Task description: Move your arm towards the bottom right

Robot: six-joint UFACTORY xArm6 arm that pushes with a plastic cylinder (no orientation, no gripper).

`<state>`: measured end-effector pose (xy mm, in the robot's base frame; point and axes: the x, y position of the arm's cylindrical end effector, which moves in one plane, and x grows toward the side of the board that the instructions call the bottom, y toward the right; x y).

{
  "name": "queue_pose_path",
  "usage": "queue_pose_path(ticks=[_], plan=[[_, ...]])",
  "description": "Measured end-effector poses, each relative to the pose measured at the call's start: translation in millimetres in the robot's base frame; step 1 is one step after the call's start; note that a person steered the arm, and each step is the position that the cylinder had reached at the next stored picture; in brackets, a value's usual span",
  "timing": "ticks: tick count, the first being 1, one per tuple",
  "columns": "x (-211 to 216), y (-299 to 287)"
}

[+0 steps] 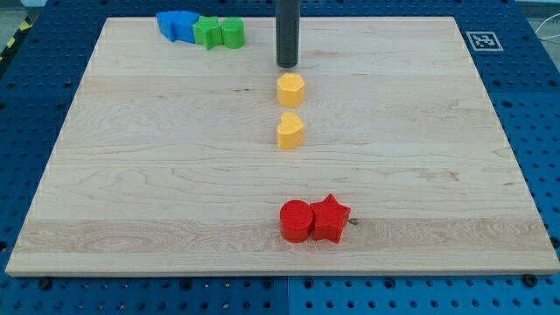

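Dark straight rod, my tip [287, 66] just above yellow hexagonal block [290, 89].

No readable text, only a fiducial marker [483, 40], board's top-right corner

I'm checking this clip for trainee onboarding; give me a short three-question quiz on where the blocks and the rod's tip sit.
1. True or false: my tip touches the red star.
2. Which block lies nearest my tip? A) red cylinder B) upper yellow block C) green cylinder
3. Fill in: the blue blocks sit at the wooden board's top ____ in the view.

Key: 1 false, it stands far above the star in the view, just above the upper yellow block. 2 B. 3 left.
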<state>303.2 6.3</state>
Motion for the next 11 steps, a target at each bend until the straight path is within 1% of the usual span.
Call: queue_pose_path(ticks=[1,3,4,5,6,7,8,10,11], plan=[[0,0],[-18,0],[-19,0],[-32,5],[-51,15],[-54,36],[-22,58],[51,157],[101,188]])
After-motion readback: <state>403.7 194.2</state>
